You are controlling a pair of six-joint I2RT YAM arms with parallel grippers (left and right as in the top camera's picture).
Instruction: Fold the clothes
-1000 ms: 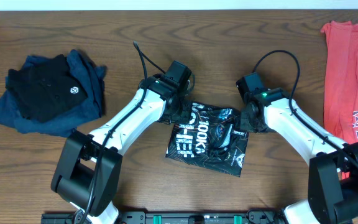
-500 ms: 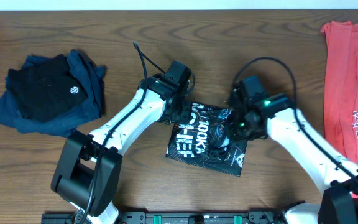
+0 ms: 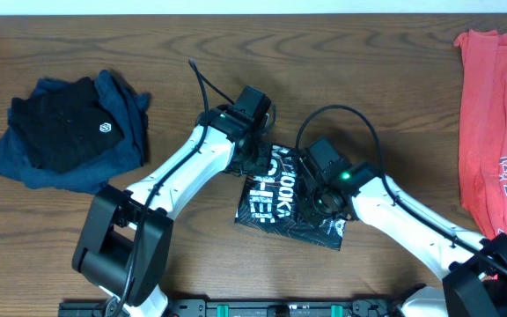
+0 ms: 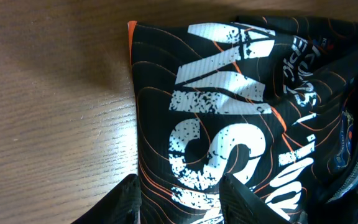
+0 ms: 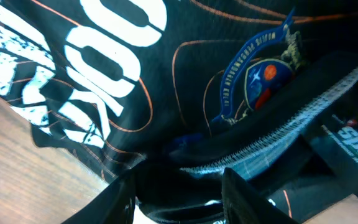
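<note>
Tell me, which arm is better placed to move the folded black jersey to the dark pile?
Left, likely: the left gripper straddles the jersey edge nearest the dark pile; the right gripper sits over its middle, farther off.

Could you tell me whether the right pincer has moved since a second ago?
Yes: the right pincer moved left across the jersey, away from the red shirt.

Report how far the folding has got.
Done, apparently: a black shirt and a dark blue shirt piled loosely at left. In hand: the black jersey, folded into a small packet, left hand and right hand at it. Left: the red shirt, lying unfolded at right.
</note>
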